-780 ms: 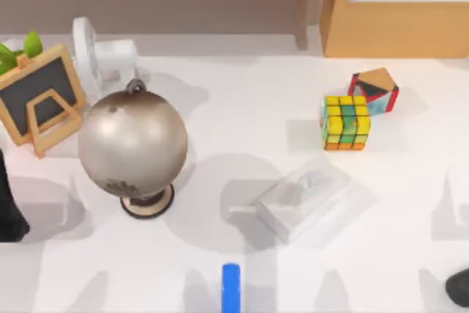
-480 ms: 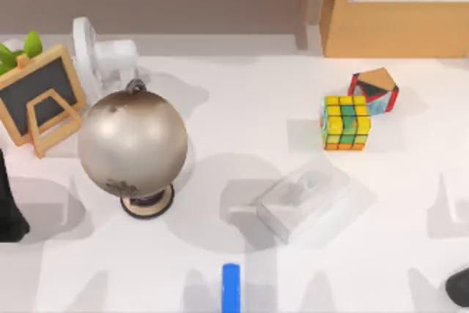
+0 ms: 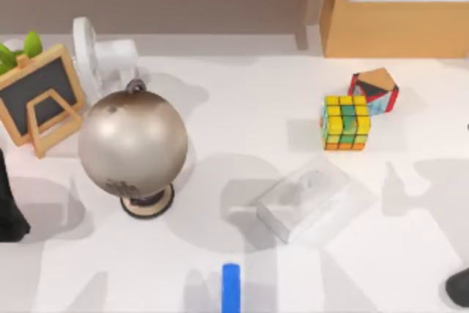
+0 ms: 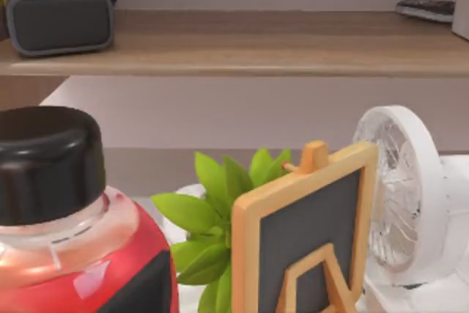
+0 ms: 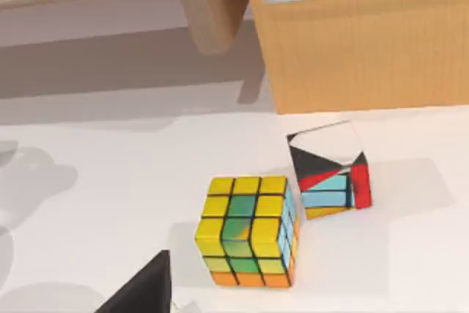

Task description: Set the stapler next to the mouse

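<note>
the blue stapler (image 3: 231, 287) lies lengthwise at the near edge of the white table (image 3: 242, 122), well apart from the dark mouse (image 3: 459, 287) tucked at the near right corner. a clear tissue box (image 3: 304, 207) sits between the bronze globe (image 3: 133, 144) and the puzzle cube (image 3: 345, 122), with a patterned box (image 3: 375, 91) just beside the cube. a small chalkboard easel (image 3: 40, 97), a leafy plant (image 4: 212, 214) and a white fan (image 3: 99, 56) stand on the left. i cannot tell how either arm's jaws stand
</note>
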